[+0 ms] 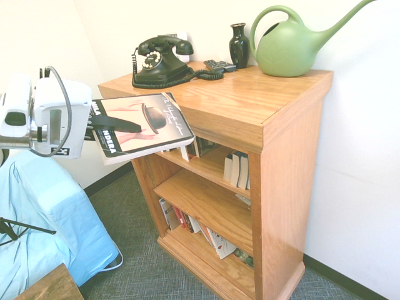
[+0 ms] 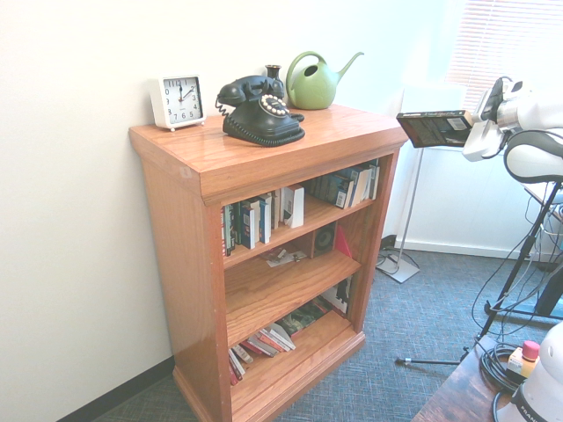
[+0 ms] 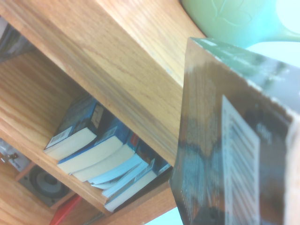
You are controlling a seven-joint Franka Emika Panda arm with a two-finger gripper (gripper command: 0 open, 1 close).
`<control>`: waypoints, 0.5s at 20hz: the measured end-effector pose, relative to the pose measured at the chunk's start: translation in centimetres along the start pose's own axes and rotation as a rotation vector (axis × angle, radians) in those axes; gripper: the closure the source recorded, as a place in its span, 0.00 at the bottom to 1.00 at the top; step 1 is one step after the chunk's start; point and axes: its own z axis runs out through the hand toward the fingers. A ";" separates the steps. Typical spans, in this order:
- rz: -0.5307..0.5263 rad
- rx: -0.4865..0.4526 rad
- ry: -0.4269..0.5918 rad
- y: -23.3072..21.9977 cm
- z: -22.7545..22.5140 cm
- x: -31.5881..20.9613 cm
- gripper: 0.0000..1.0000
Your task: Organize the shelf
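While it hangs beside the shelf (image 1: 275, 119), the hand (image 1: 128, 124) grips a book (image 1: 147, 128).

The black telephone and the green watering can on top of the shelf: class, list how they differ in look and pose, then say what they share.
Colour: the telephone is glossy black; the watering can is matte green.
Shape: the telephone sits low, with a rotary dial and a coiled cord; the watering can is round-bodied, with a looped handle and a long spout.
Place: the telephone stands mid-top; the watering can stands at the end by the wall.
Both rest upright on the shelf top.
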 end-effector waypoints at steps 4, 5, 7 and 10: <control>-0.001 0.005 0.003 -0.2 -0.1 0.1 1.00; -0.001 0.006 0.004 -0.2 -0.1 0.1 1.00; -0.006 0.008 0.004 -0.1 -0.1 0.2 1.00; -0.013 0.013 0.002 0.0 0.0 0.1 1.00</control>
